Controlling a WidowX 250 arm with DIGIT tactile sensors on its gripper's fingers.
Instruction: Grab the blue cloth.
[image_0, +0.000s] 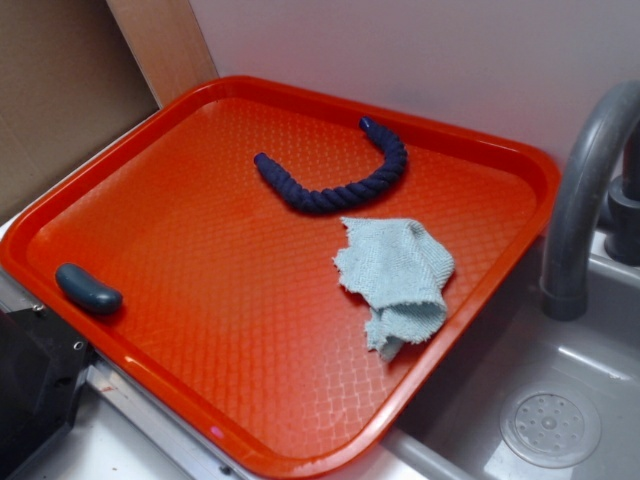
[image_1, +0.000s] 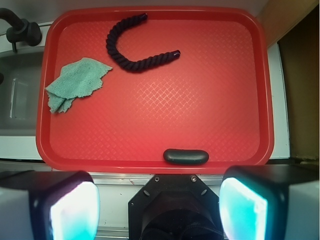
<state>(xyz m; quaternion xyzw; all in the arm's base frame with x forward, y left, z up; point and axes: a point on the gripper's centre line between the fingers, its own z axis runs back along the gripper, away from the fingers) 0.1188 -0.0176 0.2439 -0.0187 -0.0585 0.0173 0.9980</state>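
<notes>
Wrist view – tool (image_1: 159, 207) spread open, blue cloth (image_1: 76, 83) crumpled on red tray (image_1: 155, 165), no writing legible

Fingers (image_1: 67, 207): two blocky black pads are filling the bottom corners of the wrist view, each showing a rounded inner face that is glowing pale cyan-white.
Finger edges: black rims are framing those bright faces, with grey outer casing fading off at the picture's sides.
Base (image_1: 159, 210) mount: a black angular housing is sitting between the pads, tapering upward.
Screws: two small silver ones are showing on the mount's top edge.
Below the mount: dark rounded hardware, blurred.
</notes>
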